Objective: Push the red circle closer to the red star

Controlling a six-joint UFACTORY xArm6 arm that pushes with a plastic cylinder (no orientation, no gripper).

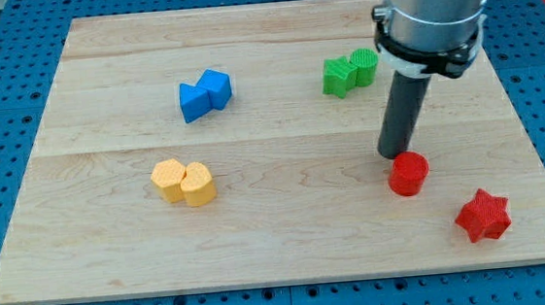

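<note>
The red circle (409, 174) lies on the wooden board at the view's lower right. The red star (482, 216) lies further to the lower right, a short gap away from the circle. My tip (393, 155) stands at the circle's upper left edge, touching or nearly touching it. The dark rod rises from there to the arm's grey body at the view's top right.
Two blue blocks (204, 95) sit together at the upper left of centre. Two green blocks (350, 71) sit together at the upper right, just left of the rod. Two yellow-orange blocks (183, 182) sit together at the lower left. The wooden board (279, 240) rests on a blue pegboard surface.
</note>
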